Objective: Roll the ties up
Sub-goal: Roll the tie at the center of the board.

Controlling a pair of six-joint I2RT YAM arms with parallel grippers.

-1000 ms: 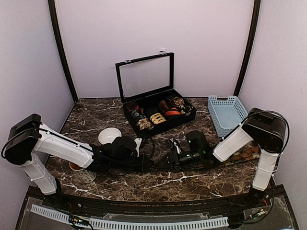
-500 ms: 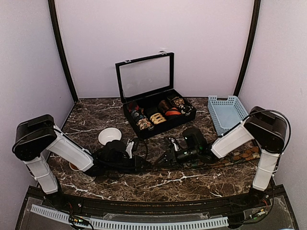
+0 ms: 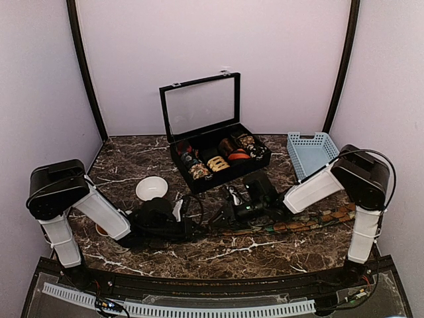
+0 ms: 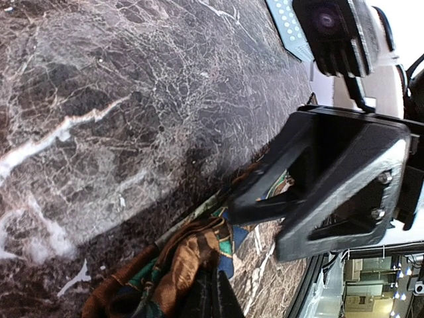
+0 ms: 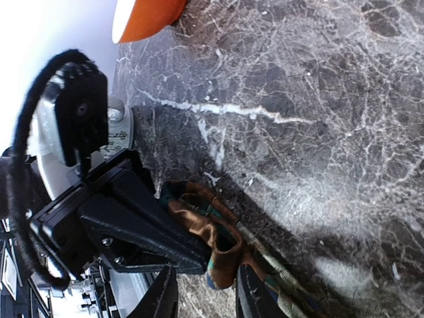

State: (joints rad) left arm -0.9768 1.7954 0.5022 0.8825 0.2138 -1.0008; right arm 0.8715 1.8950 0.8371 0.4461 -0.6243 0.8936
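One tie [image 3: 301, 224] lies stretched along the counter [image 3: 126, 169] near its front edge, centre to right side. Left gripper [image 4: 212, 295]: fingers together, clamped on the bunched end (brown-orange folds). Right gripper [image 5: 209, 298]: fingers apart, straddling the tie just beside.

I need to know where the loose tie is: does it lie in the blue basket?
No: the tie lies stretched on the marble table, nearer the arms than the blue basket, which shows only bare floor.
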